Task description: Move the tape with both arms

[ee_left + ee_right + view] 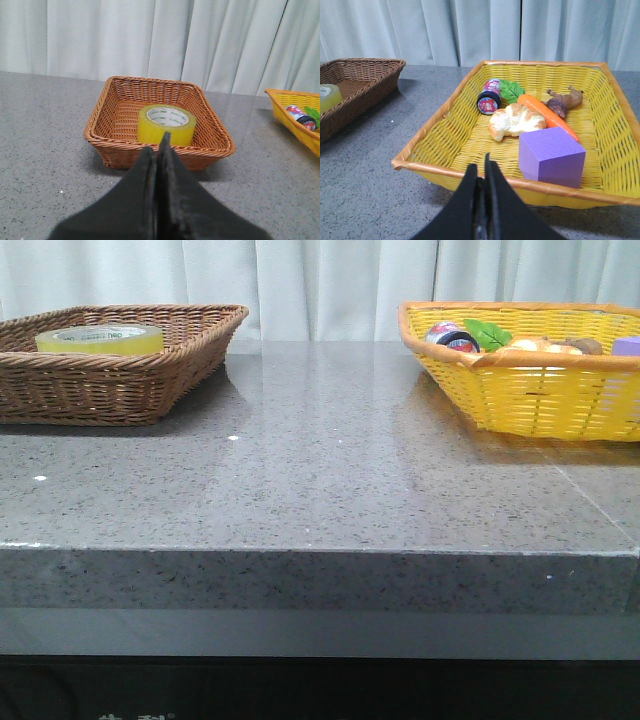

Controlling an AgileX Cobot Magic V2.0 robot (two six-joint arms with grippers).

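Observation:
The tape [99, 338], a wide yellow roll with a white core ring printed in green, lies flat in the brown wicker basket [120, 390] at the far left of the table. It also shows in the left wrist view [166, 124] and at the edge of the right wrist view [328, 97]. My left gripper [160, 145] is shut and empty, in front of the brown basket's near rim [160, 150]. My right gripper [481, 167] is shut and empty, in front of the yellow basket's near rim [440, 170]. Neither arm shows in the front view.
The yellow wicker basket [540, 400] at the far right holds a purple block [551, 156], a croissant [515, 121], a carrot [547, 115], a small dark-rimmed tin [489, 99], a green leaf [510, 90] and a brown piece [562, 101]. White curtains hang behind the grey stone table [320, 470].

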